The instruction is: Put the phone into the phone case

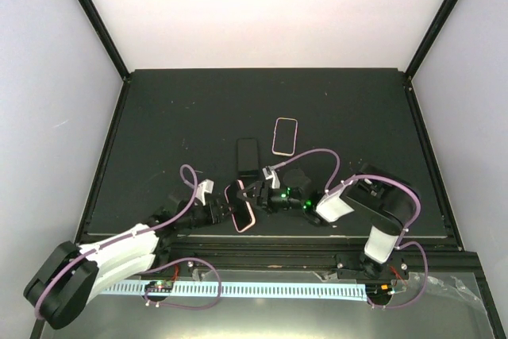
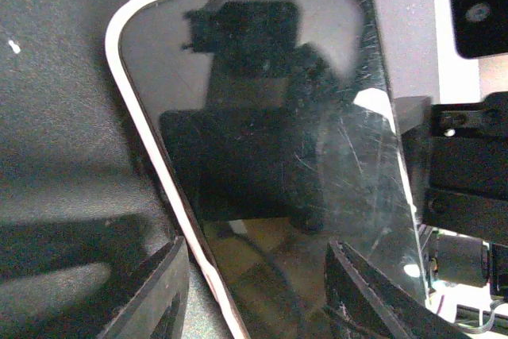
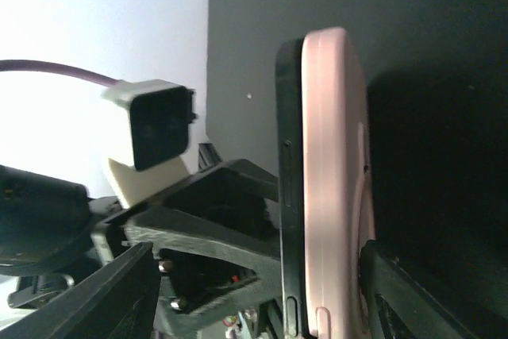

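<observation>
A robotics lab test cell: a black table (image 1: 159,117) is boxed in by plain white walls (image 1: 262,5) and black frame posts (image 1: 91,13). The left arm (image 1: 119,253) and right arm (image 1: 382,237) are bolted along the bottom edge by a white cable duct (image 1: 262,289).

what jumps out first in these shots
A pink-cased phone sits front and centre, gripped by the left claw with the right claw open around it. Behind it lie a black phone and a pink-rimmed phone or case, flat on the dark table.

Scratched glossy phone (image 2: 270,140), pale rim, tilted between left gripper (image 2: 254,275) fingers; dark table (image 2: 55,117) beneath
</observation>
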Robot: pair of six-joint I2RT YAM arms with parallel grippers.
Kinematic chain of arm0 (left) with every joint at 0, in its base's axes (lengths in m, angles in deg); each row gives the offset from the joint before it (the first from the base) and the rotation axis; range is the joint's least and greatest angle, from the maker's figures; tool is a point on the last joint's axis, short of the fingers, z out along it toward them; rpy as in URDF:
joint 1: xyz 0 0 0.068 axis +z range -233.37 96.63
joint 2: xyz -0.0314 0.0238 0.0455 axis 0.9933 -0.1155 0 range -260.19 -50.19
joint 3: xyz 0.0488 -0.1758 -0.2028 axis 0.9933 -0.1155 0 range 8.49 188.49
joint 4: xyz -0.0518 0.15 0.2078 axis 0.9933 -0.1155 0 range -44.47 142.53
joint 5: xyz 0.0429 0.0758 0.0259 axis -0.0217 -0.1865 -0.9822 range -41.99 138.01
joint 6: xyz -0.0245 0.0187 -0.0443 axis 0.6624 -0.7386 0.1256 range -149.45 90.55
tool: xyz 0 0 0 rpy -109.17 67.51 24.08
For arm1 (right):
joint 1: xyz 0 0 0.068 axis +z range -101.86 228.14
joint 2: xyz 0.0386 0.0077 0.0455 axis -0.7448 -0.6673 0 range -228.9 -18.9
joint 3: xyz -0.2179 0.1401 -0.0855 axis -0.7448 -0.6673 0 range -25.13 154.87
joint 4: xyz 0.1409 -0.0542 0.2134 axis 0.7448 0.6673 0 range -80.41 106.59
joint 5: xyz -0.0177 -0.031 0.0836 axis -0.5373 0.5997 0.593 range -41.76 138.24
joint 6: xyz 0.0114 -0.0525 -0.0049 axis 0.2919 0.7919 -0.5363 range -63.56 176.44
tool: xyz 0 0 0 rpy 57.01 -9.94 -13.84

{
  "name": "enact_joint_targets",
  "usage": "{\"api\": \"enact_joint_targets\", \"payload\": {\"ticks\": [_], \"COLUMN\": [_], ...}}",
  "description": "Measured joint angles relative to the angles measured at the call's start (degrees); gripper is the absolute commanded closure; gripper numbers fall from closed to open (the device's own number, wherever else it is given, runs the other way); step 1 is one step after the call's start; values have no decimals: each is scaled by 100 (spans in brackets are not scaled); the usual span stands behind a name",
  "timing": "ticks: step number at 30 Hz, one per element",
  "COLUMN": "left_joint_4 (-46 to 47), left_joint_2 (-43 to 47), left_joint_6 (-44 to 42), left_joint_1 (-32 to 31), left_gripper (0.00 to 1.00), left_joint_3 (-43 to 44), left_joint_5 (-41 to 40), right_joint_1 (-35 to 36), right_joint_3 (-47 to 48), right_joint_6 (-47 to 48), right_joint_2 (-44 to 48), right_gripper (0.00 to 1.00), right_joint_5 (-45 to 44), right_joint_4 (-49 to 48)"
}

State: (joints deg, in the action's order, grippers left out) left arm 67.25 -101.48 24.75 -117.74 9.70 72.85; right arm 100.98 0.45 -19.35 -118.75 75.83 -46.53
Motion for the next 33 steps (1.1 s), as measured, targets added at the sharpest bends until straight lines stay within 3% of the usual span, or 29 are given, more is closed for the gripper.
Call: {"api": "enact_joint_targets", "payload": {"ticks": [3,10,17,26,33], "left_joint_4": [-83,-280,-243,-127,-136], "left_joint_2": [256,330,125,-96,-83], "left_joint_6": [-50,-133,-170,-173,-173], "left_joint_1": [33,61,66,66,66], "left_gripper": [51,52,54,54,54], "left_joint_3": [-66,-66,-48,24,24], "left_joint_5": [-42,-140,-168,-164,-166], "right_joint_1": [2,17,17,22,22], "right_joint_3": [57,234,267,264,267], "right_joint_6": [59,415,490,378,385], "right_joint_2": [-157,-197,-177,-214,-260], "right_gripper": [37,68,63,86,75], "right_joint_5": [87,122,173,302,321], "right_joint_4": [149,791,828,544,507]}}
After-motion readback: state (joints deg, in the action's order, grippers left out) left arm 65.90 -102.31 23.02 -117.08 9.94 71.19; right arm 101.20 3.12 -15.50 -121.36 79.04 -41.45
